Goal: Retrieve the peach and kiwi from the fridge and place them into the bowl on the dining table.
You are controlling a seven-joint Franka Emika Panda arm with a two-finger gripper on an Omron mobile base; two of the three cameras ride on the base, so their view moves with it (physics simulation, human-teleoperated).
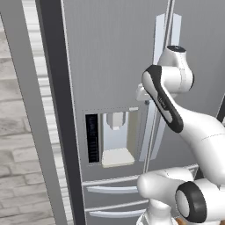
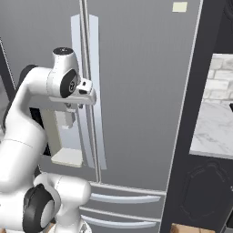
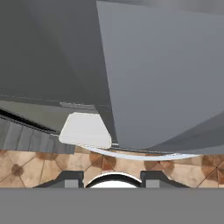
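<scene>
The grey-silver fridge (image 1: 110, 57) stands right in front of me with both doors shut, so the peach and kiwi are hidden. Its long pale handles (image 2: 86, 54) run down the middle seam. My gripper (image 2: 77, 105) hangs just in front of those handles at mid height and points down at the floor. In the hand view the gripper (image 3: 111, 177) is open with no fruit in it, above the dispenser ledge (image 3: 85, 131). I cannot tell whether it touches a handle. The bowl and the dining table are out of view.
A water dispenser panel (image 1: 115, 138) sits in the left door, with two drawer handles (image 1: 112, 190) below. A dark tall panel (image 1: 57, 110) and a brick wall (image 1: 17, 132) flank the left side. Dark cabinets (image 2: 200, 191) and a marble counter (image 2: 214, 123) lie to the right.
</scene>
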